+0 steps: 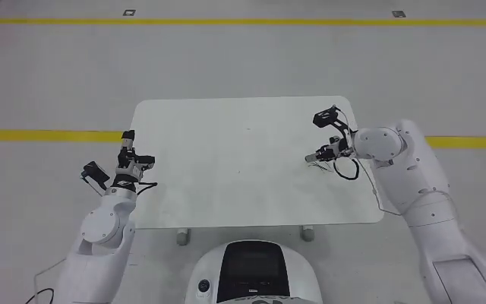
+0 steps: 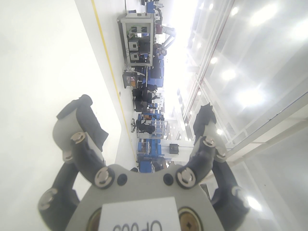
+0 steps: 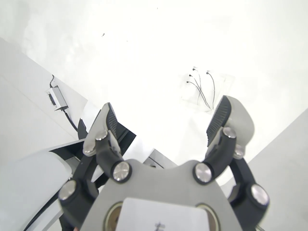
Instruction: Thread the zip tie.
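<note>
The table (image 1: 228, 167) was seen as smooth, matt white. Thin black plastic zip ties (image 3: 204, 87) were laid on a clear, glossy film (image 3: 226, 80) right of the frame's middle. Ribbed black pads (image 3: 217, 118) and shiny metal screws (image 3: 122, 170) were borne on the matt grey fingers (image 3: 240, 118) of the right gripper (image 3: 166, 103).

A white rectangular table with rounded corners (image 1: 228, 129) stands on a pale grey floor (image 1: 243, 61) crossed by two yellow lines (image 1: 228, 20). The left gripper (image 1: 127, 137) is at the table's left edge. The right gripper (image 1: 310, 158) hangs over its right side, just beside a few thin dark zip ties (image 1: 320, 166)
</note>
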You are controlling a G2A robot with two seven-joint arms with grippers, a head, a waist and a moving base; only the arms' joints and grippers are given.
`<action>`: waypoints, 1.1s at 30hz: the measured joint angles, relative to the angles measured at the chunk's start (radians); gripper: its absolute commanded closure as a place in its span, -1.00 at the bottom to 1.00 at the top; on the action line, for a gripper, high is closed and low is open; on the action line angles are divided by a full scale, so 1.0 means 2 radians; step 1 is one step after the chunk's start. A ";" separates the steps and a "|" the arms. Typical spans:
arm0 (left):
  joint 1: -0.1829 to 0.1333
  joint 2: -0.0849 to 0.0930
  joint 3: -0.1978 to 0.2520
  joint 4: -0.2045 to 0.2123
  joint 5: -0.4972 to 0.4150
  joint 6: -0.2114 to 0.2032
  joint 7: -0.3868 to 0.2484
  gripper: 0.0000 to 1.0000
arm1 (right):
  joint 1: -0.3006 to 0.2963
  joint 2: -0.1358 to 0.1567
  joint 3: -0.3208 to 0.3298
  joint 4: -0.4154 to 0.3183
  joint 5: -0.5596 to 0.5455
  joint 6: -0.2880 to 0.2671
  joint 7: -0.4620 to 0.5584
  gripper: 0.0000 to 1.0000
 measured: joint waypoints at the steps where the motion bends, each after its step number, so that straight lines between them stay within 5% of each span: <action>1: 0.000 0.000 0.000 0.000 0.000 0.000 0.000 -1.00 | 0.006 -0.001 -0.009 0.006 0.000 0.001 0.010 -1.00; 5: 0.000 0.000 0.000 0.000 0.000 0.000 0.000 -1.00 | 0.030 -0.007 -0.038 0.037 0.001 0.004 0.029 -1.00; 16: 0.000 0.000 0.000 0.000 0.000 0.000 0.000 -1.00 | 0.030 -0.008 -0.055 0.051 -0.021 0.006 0.030 -1.00; 23: 0.000 0.000 0.000 0.000 0.000 0.000 0.000 -1.00 | 0.071 -0.019 -0.097 0.102 -0.035 0.009 0.039 -1.00; 30: 0.000 0.000 0.000 0.000 0.000 0.000 0.000 -1.00 | 0.072 -0.019 -0.099 0.104 -0.036 0.010 0.038 -1.00; 33: 0.000 0.000 0.000 0.000 0.000 0.000 0.000 -1.00 | 0.067 -0.019 -0.103 0.096 -0.065 0.034 0.018 -1.00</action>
